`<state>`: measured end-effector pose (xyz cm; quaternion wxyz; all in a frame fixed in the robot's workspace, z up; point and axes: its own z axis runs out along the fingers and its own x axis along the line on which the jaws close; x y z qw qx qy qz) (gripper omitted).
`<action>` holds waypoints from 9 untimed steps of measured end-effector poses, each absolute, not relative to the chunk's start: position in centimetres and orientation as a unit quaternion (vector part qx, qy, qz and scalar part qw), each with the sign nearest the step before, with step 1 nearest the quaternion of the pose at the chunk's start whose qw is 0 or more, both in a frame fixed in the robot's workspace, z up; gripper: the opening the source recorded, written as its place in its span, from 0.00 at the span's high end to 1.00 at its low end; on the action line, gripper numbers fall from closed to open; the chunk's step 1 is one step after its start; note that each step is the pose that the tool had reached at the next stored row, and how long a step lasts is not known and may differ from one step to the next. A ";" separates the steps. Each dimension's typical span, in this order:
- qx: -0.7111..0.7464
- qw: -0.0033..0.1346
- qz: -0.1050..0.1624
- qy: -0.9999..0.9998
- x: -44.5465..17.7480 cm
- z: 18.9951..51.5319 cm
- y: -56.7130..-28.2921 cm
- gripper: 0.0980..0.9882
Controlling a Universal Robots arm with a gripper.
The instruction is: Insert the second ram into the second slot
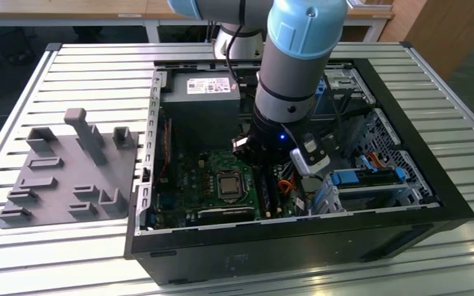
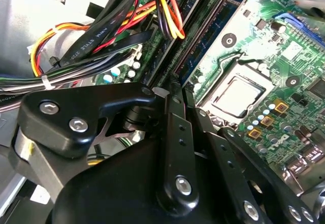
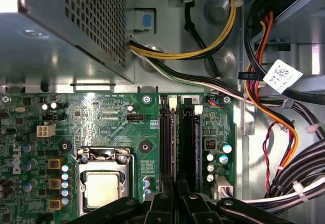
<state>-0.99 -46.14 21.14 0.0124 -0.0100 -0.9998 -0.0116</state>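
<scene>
Tool [image 3: 172, 196]: low inside the computer case [image 1: 402, 203], fingers pressed close together over the memory slots [image 3: 177, 142] — apparently pinching a stick's top edge.
Second ram [image 3: 169, 148]: standing on edge in a slot, just beside the processor socket [image 3: 104, 181].
Seating: not clear whether fully home.
Doing it well: straight, even downward push — ends level, cables [image 3: 284, 132] kept aside.

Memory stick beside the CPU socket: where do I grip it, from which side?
Likely the top edge of the memory stick, mid-length, pinching both flat faces from straight above: it stands on edge in its slot, CPU socket and another slot close alongside.
</scene>
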 end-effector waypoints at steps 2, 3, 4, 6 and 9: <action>-0.010 0.012 -0.011 -1.000 -1.0 21.1 -46.1 0.95; -0.010 0.012 -0.011 -1.000 -1.0 21.1 -46.1 0.95; -0.010 0.012 -0.011 -1.000 -1.0 21.1 -46.1 0.95; -0.010 0.012 -0.011 -1.000 -1.0 21.1 -46.1 0.95; -0.010 0.012 -0.012 -1.000 -1.0 21.1 -46.1 0.87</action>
